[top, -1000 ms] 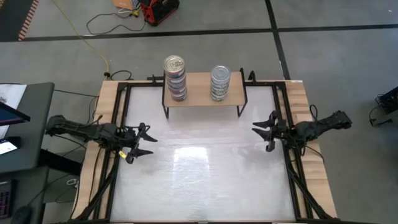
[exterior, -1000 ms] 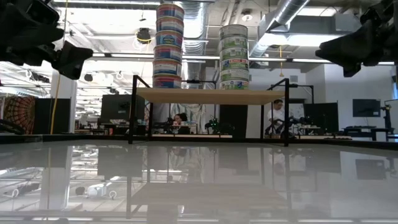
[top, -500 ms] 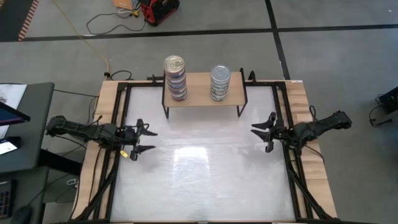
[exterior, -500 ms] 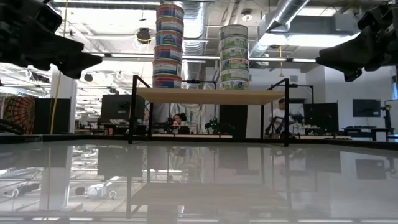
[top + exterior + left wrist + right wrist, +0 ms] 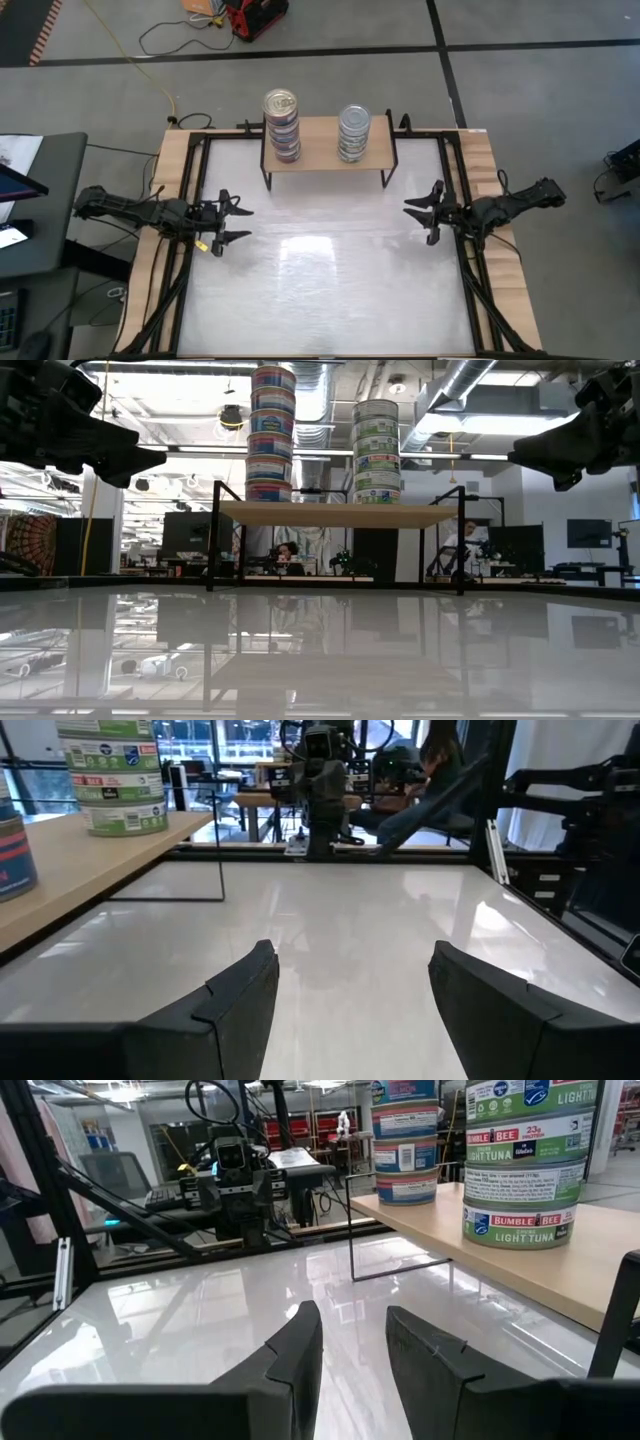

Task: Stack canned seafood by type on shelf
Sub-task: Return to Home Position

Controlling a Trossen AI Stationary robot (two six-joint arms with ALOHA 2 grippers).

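Note:
The shelf (image 5: pixel 320 148), a light-wood board on thin black legs, stands at the table's far middle. Two stacks of canned seafood rest on it. The gold-lidded, blue-and-red-labelled stack (image 5: pixel 281 122) (image 5: pixel 272 430) is on its left. The silver-lidded, green-labelled stack (image 5: pixel 353 132) (image 5: pixel 376 445) (image 5: pixel 525 1160) is on its right. My left gripper (image 5: pixel 238 223) (image 5: pixel 350 960) hovers open at the table's left edge, pointing level toward the middle, with nothing between its fingers. My right gripper (image 5: pixel 408 207) (image 5: pixel 352 1320) hovers partly open at the right edge, pointing toward the middle, and holds nothing.
The glossy white table (image 5: pixel 320 290) lies between the arms, with black rails (image 5: pixel 190 200) along its wooden side edges. A desk with a screen (image 5: pixel 20 190) stands left of the table. People sit at benches in the room behind (image 5: pixel 288 552).
My left gripper has stayed in place but swung a little at the wrist toward the far edge, so it points more squarely across the table. Its fingers stay apart as before.

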